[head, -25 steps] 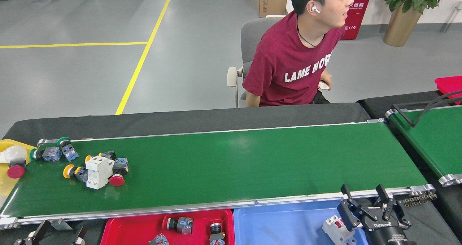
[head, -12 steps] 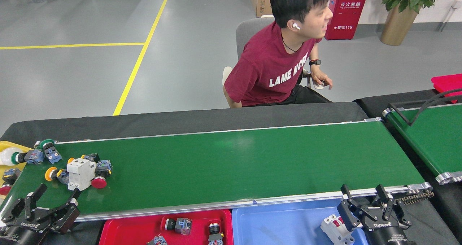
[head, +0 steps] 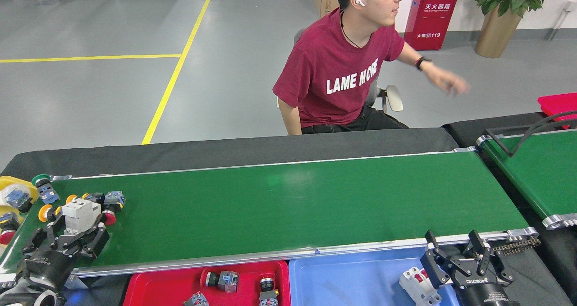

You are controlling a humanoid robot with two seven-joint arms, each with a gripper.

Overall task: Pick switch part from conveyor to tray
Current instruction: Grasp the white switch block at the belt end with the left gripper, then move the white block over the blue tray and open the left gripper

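1. Red plastic is nearest to you: the red tray (head: 171, 285) holds a few push-button parts, and the blue tray (head: 351, 276) beside it on the right holds a white breaker (head: 414, 285), so I judge parts are sorted by type. Both trays are cut off by the bottom edge.
2. Your right gripper (head: 455, 256) stands over the right end of the blue tray with its fingers apart and nothing between them.
3. Your left gripper (head: 74, 234) is at the near left of the conveyor (head: 293, 202), fingers spread, close to the white switch part (head: 80, 212). Whether the fingers touch it, you cannot tell; the arm hides its lower side.
4. The small button parts (head: 108, 200) around it lie crowded, which may disturb the grasp.
5. Far left, a yellow bin (head: 13, 182) is partly out of view.
6. Beyond the belt a person (head: 347, 71) sits, one hand blurred.
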